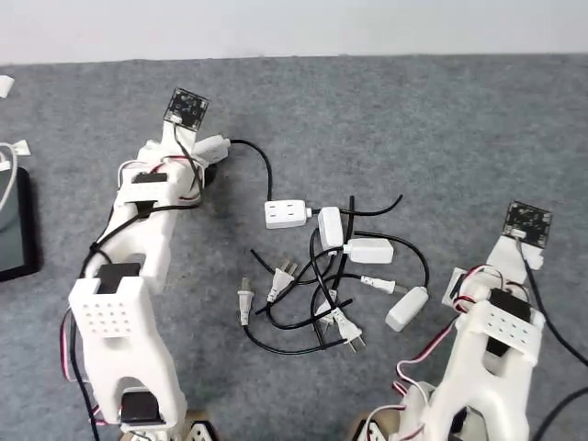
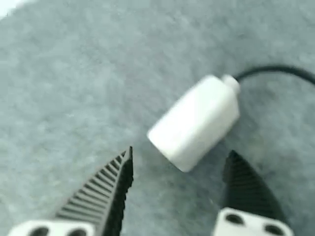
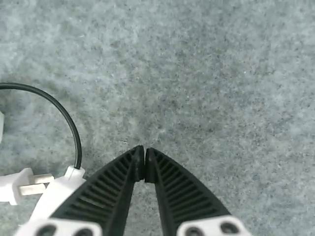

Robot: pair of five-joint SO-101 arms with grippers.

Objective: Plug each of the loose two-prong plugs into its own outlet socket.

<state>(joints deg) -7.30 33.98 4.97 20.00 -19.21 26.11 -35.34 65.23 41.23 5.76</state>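
Hovering left gripper (image 2: 180, 152): fingers apart, white socket (image 2: 197, 120) lying just beyond the tips.
Right gripper (image 3: 144, 162): fingers together above the grey carpet (image 3: 221, 73).
Loose plugs (image 1: 245, 301): in the cable tangle, 5 o'clock from that socket.

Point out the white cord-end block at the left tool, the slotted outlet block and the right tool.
white cord-end block (image 2: 197, 120): left wrist view, mid body.
slotted outlet block (image 1: 285, 213): high view, top face.
right tool (image 3: 144, 151): right wrist view, shut tips.
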